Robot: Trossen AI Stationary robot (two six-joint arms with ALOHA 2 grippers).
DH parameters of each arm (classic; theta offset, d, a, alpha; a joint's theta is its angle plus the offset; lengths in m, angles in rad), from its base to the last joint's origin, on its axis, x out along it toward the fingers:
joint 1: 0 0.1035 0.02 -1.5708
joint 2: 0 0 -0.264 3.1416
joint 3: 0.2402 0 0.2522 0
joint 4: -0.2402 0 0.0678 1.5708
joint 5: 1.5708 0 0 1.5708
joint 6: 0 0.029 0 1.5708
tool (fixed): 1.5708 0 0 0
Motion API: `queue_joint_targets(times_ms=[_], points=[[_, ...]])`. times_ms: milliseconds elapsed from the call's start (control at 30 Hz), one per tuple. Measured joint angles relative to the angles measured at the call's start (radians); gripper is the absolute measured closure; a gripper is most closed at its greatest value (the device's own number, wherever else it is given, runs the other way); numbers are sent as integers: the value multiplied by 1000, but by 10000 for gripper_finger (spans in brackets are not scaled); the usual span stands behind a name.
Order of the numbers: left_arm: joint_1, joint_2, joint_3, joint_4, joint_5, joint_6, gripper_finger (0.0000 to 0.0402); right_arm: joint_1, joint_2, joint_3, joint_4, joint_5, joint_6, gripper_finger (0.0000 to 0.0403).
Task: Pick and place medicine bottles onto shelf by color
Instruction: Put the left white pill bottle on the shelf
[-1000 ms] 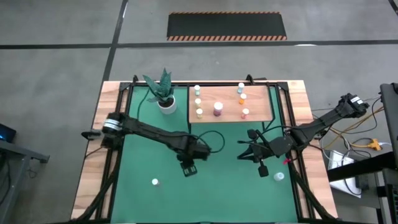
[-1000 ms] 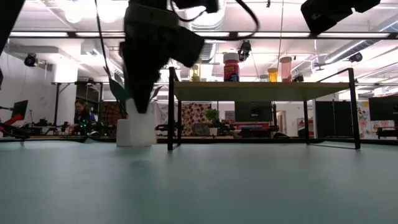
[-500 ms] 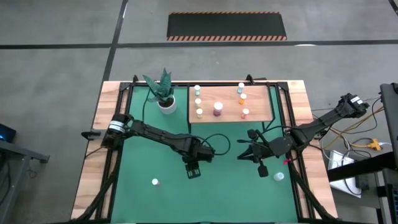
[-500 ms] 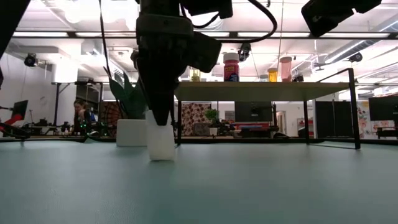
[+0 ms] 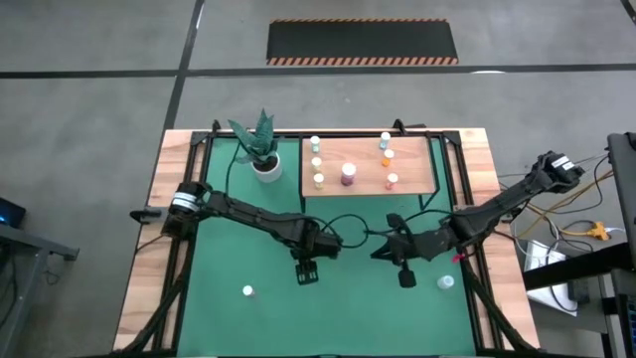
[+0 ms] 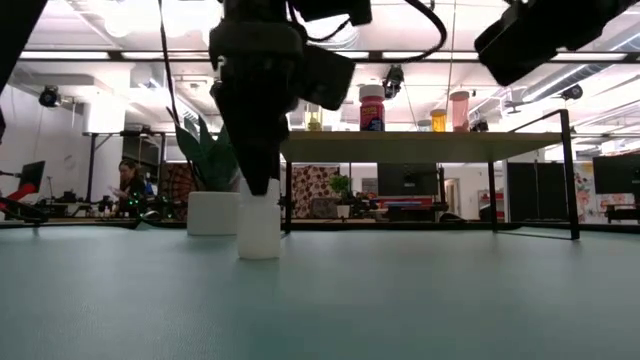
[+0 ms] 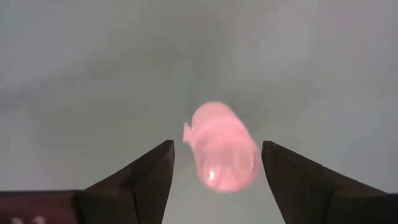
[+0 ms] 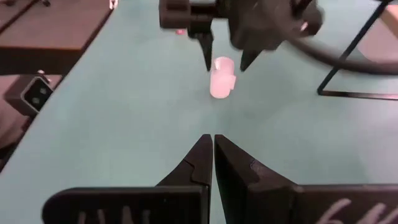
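My left gripper [image 5: 306, 270] hangs open over a whitish bottle [image 8: 222, 79] that stands upright on the green mat [image 5: 348, 318]. Its two fingers stand on either side of the bottle's top [image 7: 222, 155], with a gap on each side. The high view hides this bottle under the gripper. My right gripper [image 5: 402, 278] is shut and empty, a short way toward the table's right of the left one and pointing at it. The wooden shelf [image 5: 417, 184] at the far edge carries several bottles, among them a larger magenta one [image 5: 349, 174].
A white pot with a green plant [image 5: 265, 164] stands left of the shelf. Loose on the mat are a white bottle [image 5: 247, 291] near the left arm and a whitish-teal one beside the right arm. Black shelf legs [image 6: 570, 170] rise from the mat.
My left gripper has shifted a little toward the table's right and lower; the whitish bottle, earlier in front of the pot in the low view, now stands on the mat right of it. My right gripper has moved toward the table's left and near edge, closer to the left gripper.
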Motion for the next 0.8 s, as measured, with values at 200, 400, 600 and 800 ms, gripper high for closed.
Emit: queue_joint_targets(times_ms=[200,400,600,800], points=[[-36,-85,-4,-33,-63,6,174,0,132,68,26,21,-18,394],[-141,-228,-28,14,-304,60,173,0,239,165,29,22,-56,394],[-265,-388,-178,332,-525,290,173,-10,340,273,23,31,-95,384],[-311,-537,-404,713,-567,507,173,-42,460,395,11,26,-101,324]])
